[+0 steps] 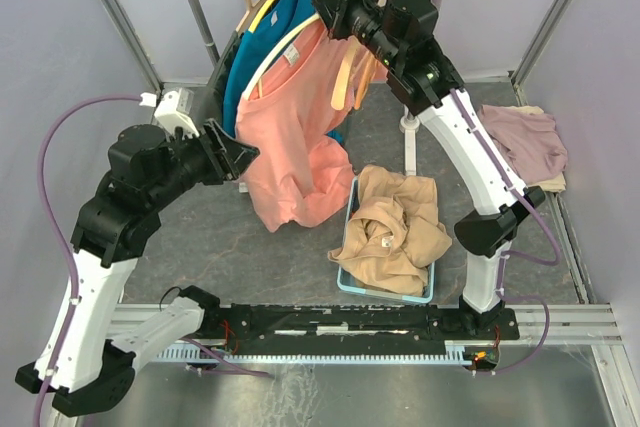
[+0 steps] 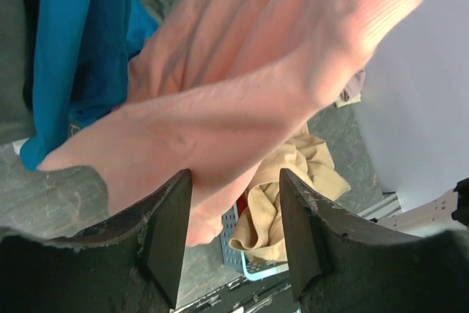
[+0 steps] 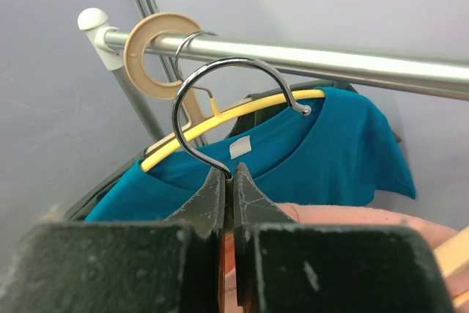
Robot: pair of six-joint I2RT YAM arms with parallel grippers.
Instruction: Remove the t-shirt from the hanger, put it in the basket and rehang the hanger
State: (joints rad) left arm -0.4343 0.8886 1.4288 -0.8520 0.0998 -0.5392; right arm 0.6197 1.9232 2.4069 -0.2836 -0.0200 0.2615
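Your right gripper (image 3: 227, 181) is pinched shut on the hanger's chrome hook (image 3: 176, 111), close to the rail (image 3: 330, 60).
The salmon t-shirt (image 1: 295, 137) hangs on that tilted hanger, in front of the teal t-shirt (image 3: 330, 144). Your left gripper (image 2: 234, 181) has its jaws apart, with salmon cloth just beyond the gap and nothing clamped.

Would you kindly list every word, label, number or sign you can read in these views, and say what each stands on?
No text can be read in any view.
The white neck tag inside the blue t-shirt is too small and blurred to show any print.
The pink t-shirt shows no print.
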